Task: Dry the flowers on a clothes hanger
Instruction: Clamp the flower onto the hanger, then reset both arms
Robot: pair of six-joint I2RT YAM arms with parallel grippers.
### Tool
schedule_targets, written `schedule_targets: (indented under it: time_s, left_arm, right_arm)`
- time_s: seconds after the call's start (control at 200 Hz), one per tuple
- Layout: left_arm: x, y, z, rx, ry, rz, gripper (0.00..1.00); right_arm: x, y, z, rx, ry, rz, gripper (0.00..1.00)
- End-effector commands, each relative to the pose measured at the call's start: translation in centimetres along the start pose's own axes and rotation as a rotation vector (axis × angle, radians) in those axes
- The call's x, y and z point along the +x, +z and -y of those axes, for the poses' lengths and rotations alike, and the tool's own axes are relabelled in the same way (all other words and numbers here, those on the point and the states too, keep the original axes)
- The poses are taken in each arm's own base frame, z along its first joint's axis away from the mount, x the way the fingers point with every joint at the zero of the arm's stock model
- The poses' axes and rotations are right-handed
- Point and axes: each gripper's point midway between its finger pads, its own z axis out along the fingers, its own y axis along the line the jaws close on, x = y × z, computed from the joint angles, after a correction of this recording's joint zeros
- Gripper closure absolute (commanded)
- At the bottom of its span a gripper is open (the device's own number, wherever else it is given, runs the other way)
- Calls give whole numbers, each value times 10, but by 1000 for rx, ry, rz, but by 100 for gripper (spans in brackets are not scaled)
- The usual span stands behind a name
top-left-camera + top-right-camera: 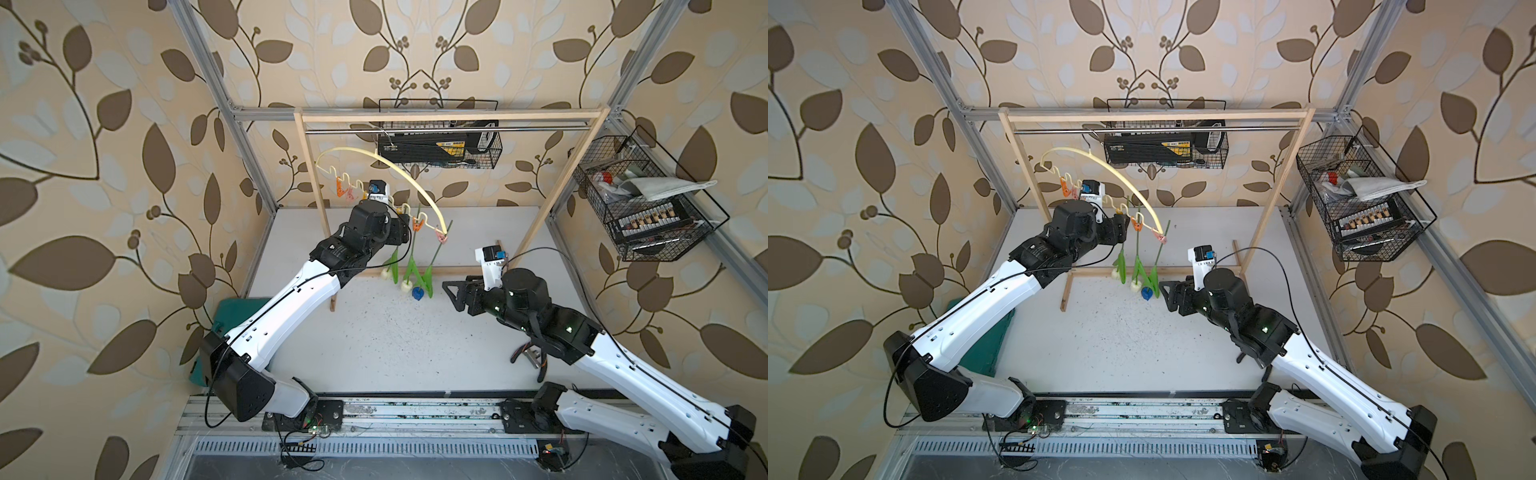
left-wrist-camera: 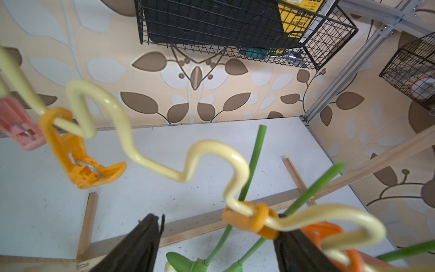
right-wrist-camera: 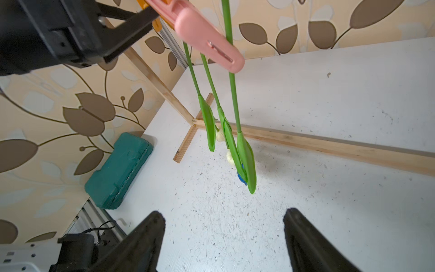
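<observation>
Top views: cream arc-shaped plastic hanger (image 1: 415, 185) is hanging by its metal hook from the steel rod of the wooden-framed rack (image 1: 449, 129). Three artificial tulips (image 1: 410, 268) are dangling head-down from its wavy lower bar, heads close above the white speckled table (image 1: 374, 332). Left gripper (image 1: 402, 232) is sitting up at that bar beside the stems. Right gripper (image 1: 451, 296) is hovering beside the tulips, well above the blue head, apart from it

Left wrist: jaws are standing wide, straddling the yellow-orange clothespin (image 2: 249, 219) and a stem, clamping nothing

Right wrist: jaws are spread, empty. Pink clothespin (image 3: 207, 40) is biting the blue tulip's stem

My read: pegging looks done, we're at release. Next, left needs pulling straight back off the bar without snagging it or swinging the hanger
</observation>
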Motion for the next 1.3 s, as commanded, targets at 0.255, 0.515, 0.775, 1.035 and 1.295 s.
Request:
schedule_targets:
  time_s: [0.255, 0.515, 0.775, 1.035, 1.295]
  left_arm:
    - [-7, -31, -15, -64, 20, 15, 10]
    - [3, -40, -33, -149, 20, -22, 3]
    - [3, -66, -76, -233, -87, 5, 1]
    - [9, -84, -132, -366, -241, 48, 1]
    - [58, -86, -198, -588, -385, 57, 1]
  right_arm:
    - [-24, -3, 3, 59, -4, 42, 17]
    - [-22, 7, 22, 133, 31, 14, 16]
    - [-14, 12, 23, 141, -7, -42, 12]
    - [-23, -12, 65, 302, -46, -6, 1]
    - [-22, -15, 90, 303, 26, -18, 1]
